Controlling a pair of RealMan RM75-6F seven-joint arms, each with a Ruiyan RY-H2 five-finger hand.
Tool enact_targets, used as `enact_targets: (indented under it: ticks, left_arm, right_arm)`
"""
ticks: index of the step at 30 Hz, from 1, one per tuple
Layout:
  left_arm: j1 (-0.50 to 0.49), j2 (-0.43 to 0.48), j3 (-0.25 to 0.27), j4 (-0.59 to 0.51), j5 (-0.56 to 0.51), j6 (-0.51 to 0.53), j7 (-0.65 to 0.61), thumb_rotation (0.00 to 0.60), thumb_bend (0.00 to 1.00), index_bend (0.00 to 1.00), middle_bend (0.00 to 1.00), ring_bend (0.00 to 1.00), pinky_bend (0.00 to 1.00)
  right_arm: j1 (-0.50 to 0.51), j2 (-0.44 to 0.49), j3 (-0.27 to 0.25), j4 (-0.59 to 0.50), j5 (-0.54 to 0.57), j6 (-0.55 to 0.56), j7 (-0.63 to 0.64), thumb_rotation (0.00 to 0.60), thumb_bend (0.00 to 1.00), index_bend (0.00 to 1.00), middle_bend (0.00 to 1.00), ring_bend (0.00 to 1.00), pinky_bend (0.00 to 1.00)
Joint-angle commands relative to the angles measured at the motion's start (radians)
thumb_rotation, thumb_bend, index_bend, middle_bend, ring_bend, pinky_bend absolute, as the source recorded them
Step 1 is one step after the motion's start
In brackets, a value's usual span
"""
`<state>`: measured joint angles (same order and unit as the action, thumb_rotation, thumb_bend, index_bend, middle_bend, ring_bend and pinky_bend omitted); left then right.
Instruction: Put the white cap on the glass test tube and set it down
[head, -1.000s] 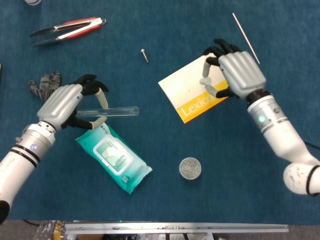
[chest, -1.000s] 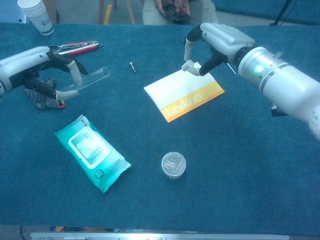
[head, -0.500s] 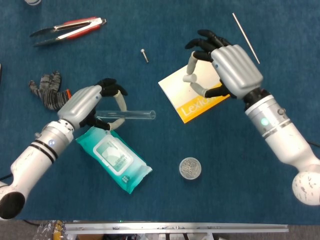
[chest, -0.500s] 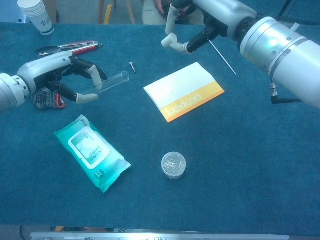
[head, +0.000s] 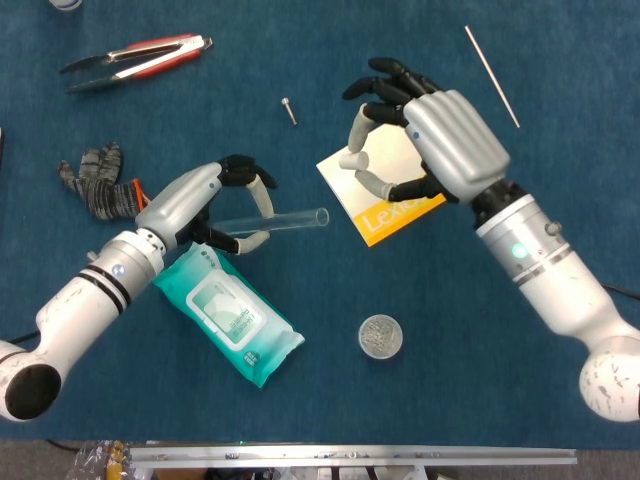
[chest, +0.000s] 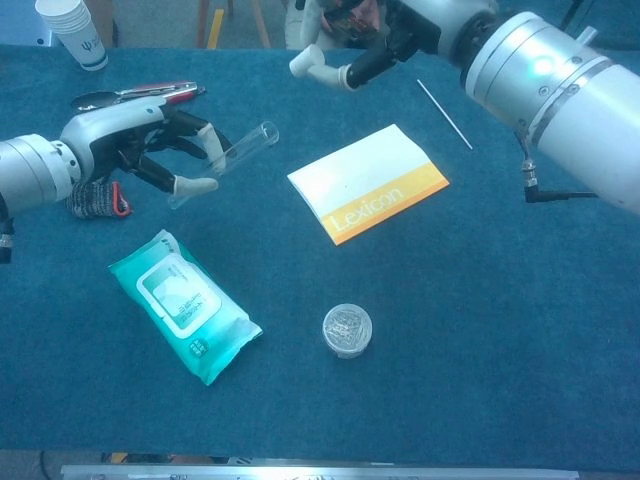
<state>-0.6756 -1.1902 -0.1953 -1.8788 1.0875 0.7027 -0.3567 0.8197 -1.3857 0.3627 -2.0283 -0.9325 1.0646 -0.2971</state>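
The left hand (head: 215, 205) holds the glass test tube (head: 275, 221) between its thumb and fingers, lifted above the blue surface (head: 450, 380). The tube is tilted, and its raised open end points toward 3 o'clock, to the other hand. The right hand (head: 430, 140) is raised over the yellow and white booklet (head: 385, 200), and it pinches the white cap (head: 351, 159) between the thumb and a finger, while the other fingers are spread. The cap is apart from the tube mouth, at about 1 o'clock from it in the head view; it is not on the tube.

Under the left hand, at 6 o'clock, lies a teal pack of wipes (head: 228, 315). A small round tin (head: 380, 337) lies near the front edge of the surface. At 9 o'clock from the left hand lies a striped glove (head: 95, 182), and at 11 o'clock red-handled tongs (head: 140, 57). A small screw (head: 289, 109) lies between the two hands, further back. A thin metal rod (head: 490, 62) lies at 1 o'clock from the right hand. In the chest view a paper cup (chest: 72, 32) stands at the far left corner.
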Motion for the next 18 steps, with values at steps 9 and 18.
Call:
enact_targets:
  ticks: [9, 18]
  left_arm:
    - [-0.023, -0.010, -0.023, 0.024, -0.025, -0.048, -0.058, 0.600, 0.30, 0.57, 0.27, 0.09, 0.14]
    - [-0.021, -0.004, -0.043, 0.040, -0.014, -0.078, -0.124, 0.600, 0.30, 0.57, 0.27, 0.09, 0.14]
  right_arm:
    - [0.020, -0.027, -0.014, -0.011, 0.002, 0.008, 0.016, 0.600, 0.33, 0.63, 0.28, 0.09, 0.19]
    - [0.032, -0.039, -0.022, -0.024, 0.002, 0.018, 0.017, 0.600, 0.33, 0.63, 0.28, 0.09, 0.19]
